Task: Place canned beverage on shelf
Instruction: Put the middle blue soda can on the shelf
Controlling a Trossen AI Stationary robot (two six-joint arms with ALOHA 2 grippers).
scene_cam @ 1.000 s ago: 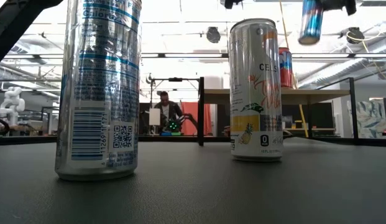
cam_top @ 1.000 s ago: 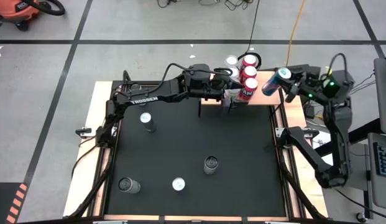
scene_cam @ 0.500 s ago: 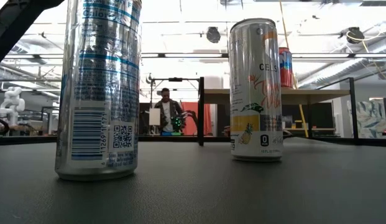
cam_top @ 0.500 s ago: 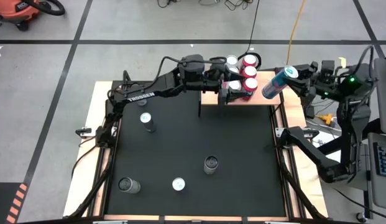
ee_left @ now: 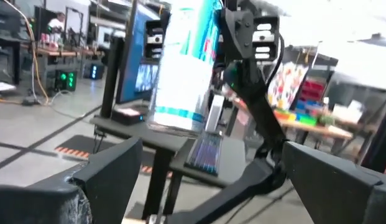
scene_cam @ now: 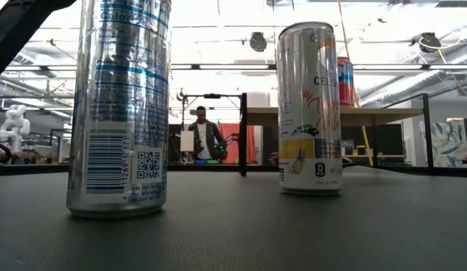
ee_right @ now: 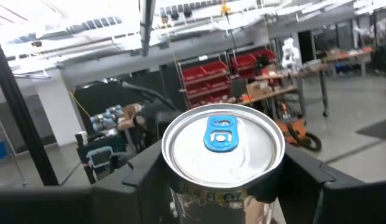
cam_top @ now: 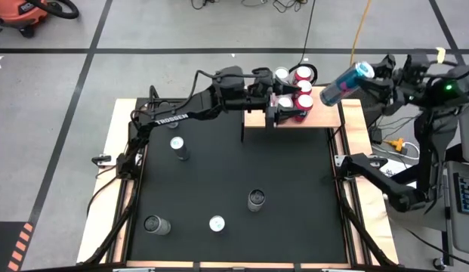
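Clamped in the right gripper (cam_top: 364,78), out past the table's far right corner: a blue canned beverage (cam_top: 344,83), tilted, silver top with a blue pull tab (ee_right: 220,134) facing the wrist camera, fingers closed partway around the can's sides; only fragments of lettering under the rim, "FL OZ" legible. Just left of it, at the table's far edge, the shelf (cam_top: 325,119), a light-wood board on a black frame, carrying a cluster of red cans (cam_top: 303,98) and a white-topped one near its far side. Over the shelf, beside those cans, the left gripper (cam_top: 275,113), fingers (ee_left: 105,171) spread wide with nothing between them. "TROSSEN" in white along the left arm (cam_top: 174,119). On the black mat (cam_top: 294,196), five more cans standing well apart: two at the left (cam_top: 178,146), the farther one partly hidden under the left arm, one toward the middle (cam_top: 256,199), two near the front edge. Up close in the low view, a silver can with a barcode, a QR code and blue bands (scene_cam: 120,105), and a white can (scene_cam: 309,105) reading "CEL" with a pineapple picture. A person (scene_cam: 202,135) in the room far behind the table.
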